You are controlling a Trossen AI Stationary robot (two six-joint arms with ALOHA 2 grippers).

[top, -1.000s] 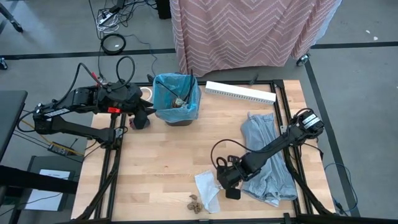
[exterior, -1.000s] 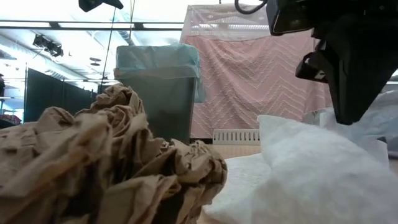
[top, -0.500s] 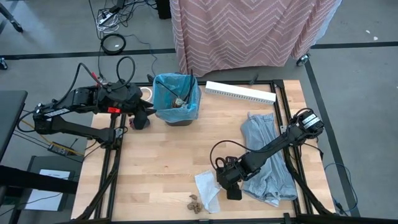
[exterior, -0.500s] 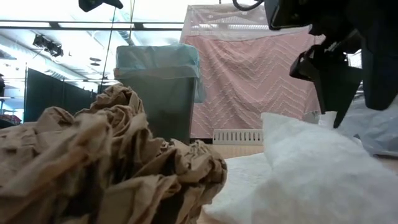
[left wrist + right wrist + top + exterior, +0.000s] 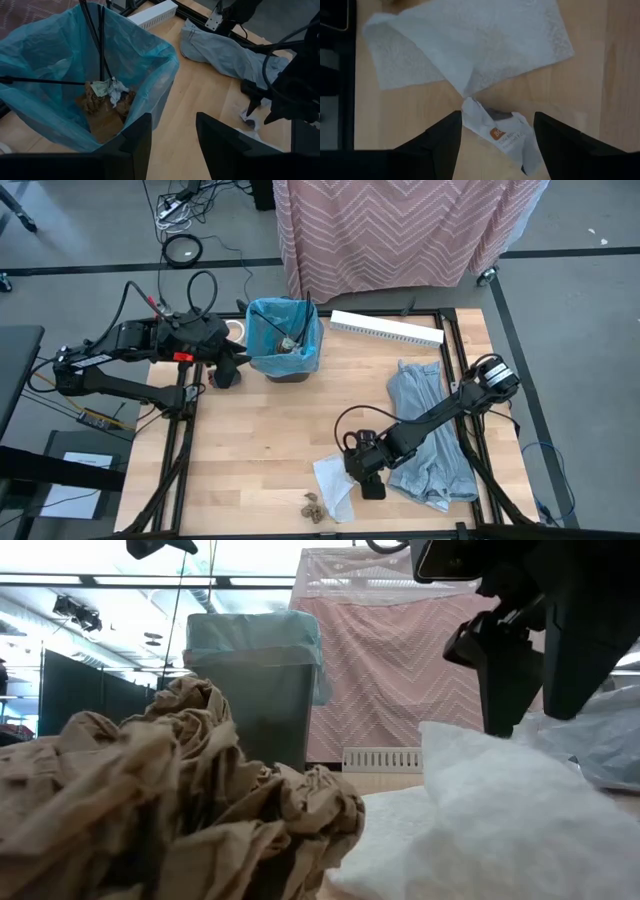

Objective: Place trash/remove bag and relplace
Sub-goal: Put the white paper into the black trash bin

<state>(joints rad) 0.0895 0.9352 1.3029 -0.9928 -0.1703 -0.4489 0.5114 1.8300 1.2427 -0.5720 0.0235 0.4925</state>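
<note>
The bin (image 5: 285,340) with its blue bag (image 5: 60,55) stands at the table's far left. Inside it lie brown and white scraps of trash (image 5: 107,95) and thin dark sticks. My left gripper (image 5: 228,373) hangs open just left of the bin with nothing between its fingers (image 5: 172,145). Near the front edge my right gripper (image 5: 362,472) points down, open. Its fingers stand on either side of a small white wrapper (image 5: 502,132) that lies on the wood. Beside the wrapper lies a white tissue (image 5: 465,45) (image 5: 333,480). A brown crumpled lump (image 5: 312,507) (image 5: 170,800) rests at the front edge.
A grey-blue bag or cloth (image 5: 430,435) lies flat along the table's right side, under the right arm. A long white strip (image 5: 387,328) lies at the far edge. A pink patterned cloth (image 5: 400,230) hangs beyond the table. Bare wood (image 5: 270,430) lies in the middle.
My right gripper has opened: in the low view its fingers were together a second ago and now stand apart above the white tissue. It has also shifted slightly toward the table's left. The tissue and the brown lump lie where they were.
</note>
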